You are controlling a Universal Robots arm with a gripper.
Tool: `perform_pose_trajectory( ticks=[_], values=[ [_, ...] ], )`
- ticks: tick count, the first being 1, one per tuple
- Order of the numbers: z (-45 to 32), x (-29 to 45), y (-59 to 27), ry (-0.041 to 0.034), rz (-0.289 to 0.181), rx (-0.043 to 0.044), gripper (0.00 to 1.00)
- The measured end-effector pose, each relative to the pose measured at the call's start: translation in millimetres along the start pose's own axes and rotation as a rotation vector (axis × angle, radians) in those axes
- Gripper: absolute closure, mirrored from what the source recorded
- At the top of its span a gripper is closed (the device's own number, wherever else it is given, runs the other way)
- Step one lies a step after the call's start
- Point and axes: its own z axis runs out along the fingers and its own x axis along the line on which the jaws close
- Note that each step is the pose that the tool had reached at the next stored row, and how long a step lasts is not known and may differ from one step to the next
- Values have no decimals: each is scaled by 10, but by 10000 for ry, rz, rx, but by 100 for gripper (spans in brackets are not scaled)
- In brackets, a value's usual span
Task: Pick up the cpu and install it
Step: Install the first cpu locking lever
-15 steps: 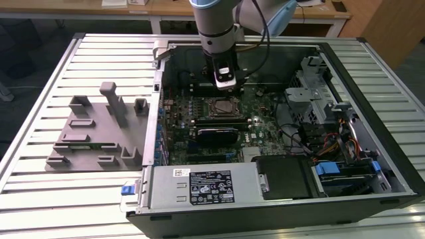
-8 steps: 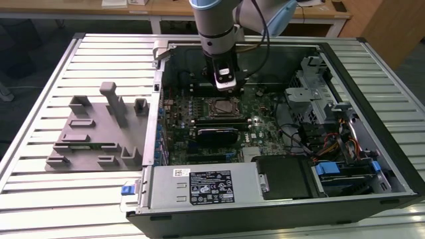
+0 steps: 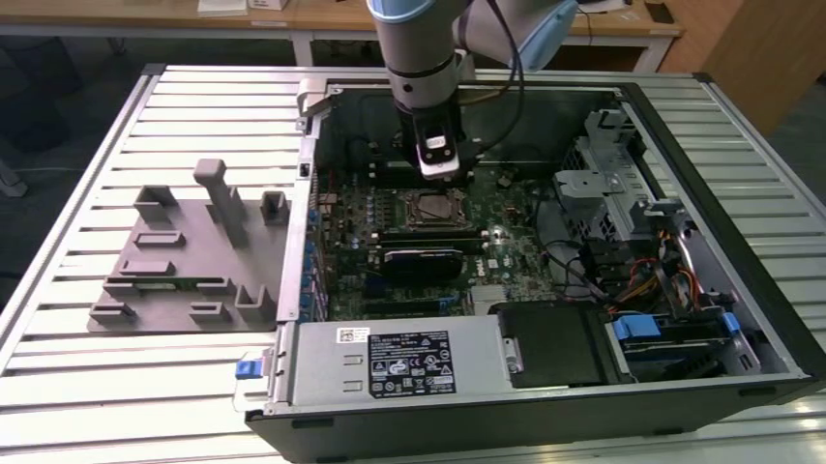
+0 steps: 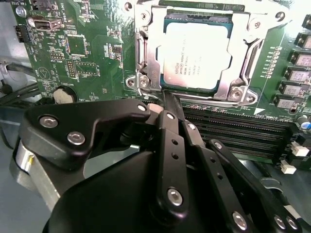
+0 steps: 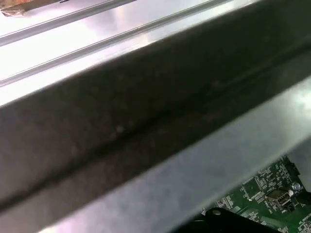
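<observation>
Cpu (image 4: 195, 56): it lies flat in the socket frame (image 4: 146, 53) on the green motherboard (image 4: 92, 43), silvery top plate up; in the exterior view it sits in the middle of the board (image 3: 430, 208).
Tool (image 4: 165, 104): its black fingers come together to a narrow tip just beside the near edge of the socket; nothing is between them, so the tool holds nothing.
Step in hand: judged from this, the chip is already seated and the tool is clear of it, near the frame.
How to do it well: any touch here should be light and straight down; the plate must stay level in the frame, with no tilt at one corner, and the tip should keep off the memory slots (image 4: 233, 128) next to it.
Surface: the computer case (image 3: 543, 416) lies open on a ribbed metal bench (image 3: 77, 387); a grey holder tray (image 3: 181, 261) rests at the exterior view's left.
Room: wooden desks (image 3: 323, 17) stand behind, over a dark floor.
</observation>
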Motion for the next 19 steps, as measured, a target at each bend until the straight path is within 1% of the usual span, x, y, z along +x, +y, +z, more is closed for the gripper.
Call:
perform_pose_trajectory(
  ticks=[3, 4, 8, 10, 13, 19],
  values=[
    [2, -6, -13, 56, 28, -107, 89],
    [4, -8, -17, 66, 33, -128, 89],
    [6, -20, -39, 89, 44, -168, 89],
    [5, -22, -44, 131, 65, -248, 89],
    [-9, -24, -40, 136, 69, -265, 89],
    [-133, -45, -20, 135, 67, -259, 89]
  ],
)
